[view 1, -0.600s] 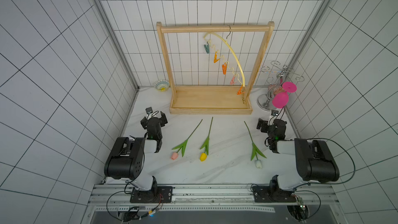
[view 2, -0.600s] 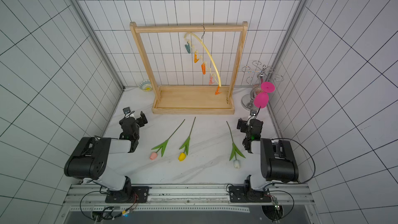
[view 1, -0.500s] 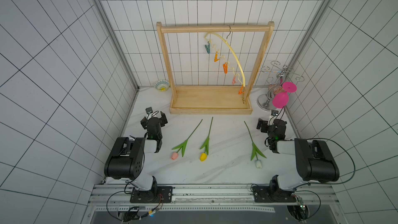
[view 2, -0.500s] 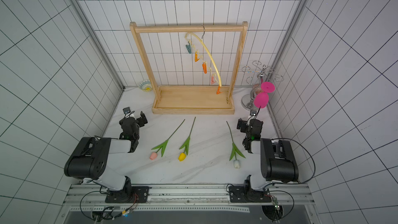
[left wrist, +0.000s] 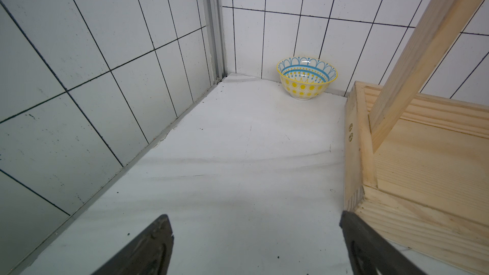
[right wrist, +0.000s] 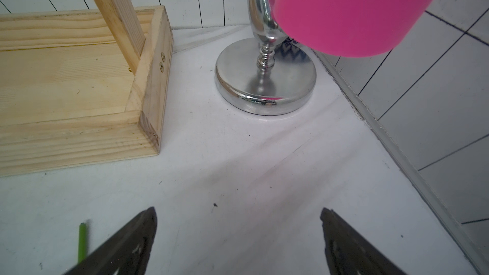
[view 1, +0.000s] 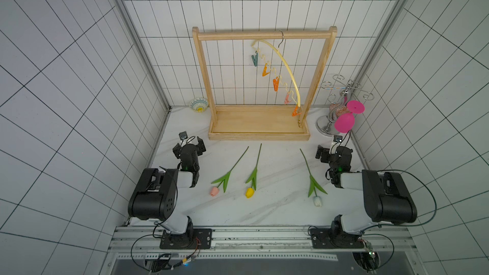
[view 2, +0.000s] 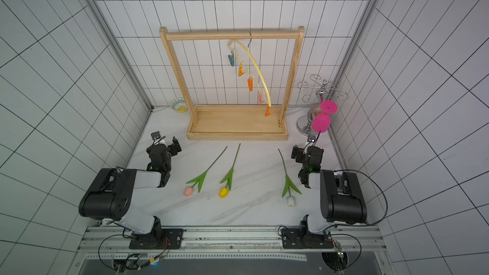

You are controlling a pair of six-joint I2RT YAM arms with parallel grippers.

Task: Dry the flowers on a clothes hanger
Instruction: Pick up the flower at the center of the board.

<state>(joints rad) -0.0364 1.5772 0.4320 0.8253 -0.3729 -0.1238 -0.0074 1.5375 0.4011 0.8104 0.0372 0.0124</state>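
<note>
Leftmost, a patterned bowl (view 1: 198, 104) sits in the back corner of the tabletop (view 1: 277, 207), just beside the left post of the wooden rack (view 1: 202, 70). In front of it the left fingers (view 1: 200, 144) are spread wide apart, low over bare tabletop. The left wrist view shows nothing between those fingers (left wrist: 148, 250); they point toward the bowl and the rack's base.

The hanger (view 1: 287, 67) hangs by its metal hook from the rack's top rail, right of the middle. It is turned so that one end points toward the back wall and the other down toward the right post. Along its wavy bar, from the upper end to the lower, are a teal clip (view 1: 254, 60), two orange clips (view 1: 265, 70), a pink clip (view 1: 287, 98) and another orange clip (view 1: 296, 112).

The three tulips lie flat on the tabletop in front of the rack, well apart from the hanger, heads toward the robot and stems toward the rack. The pink tulip (view 1: 214, 191) and the yellow tulip (view 1: 249, 192) lie near each other. The white tulip (view 1: 317, 201) lies apart from them, nearer the right arm.

A metal stand (view 1: 325, 128) rises just right of the rack, with a magenta goblet (view 1: 344, 123) hanging from it. The right fingers (view 1: 320, 152) also stand wide apart and hold nothing. The right wrist view shows a green stem tip (right wrist: 82, 236) just beside one finger.
</note>
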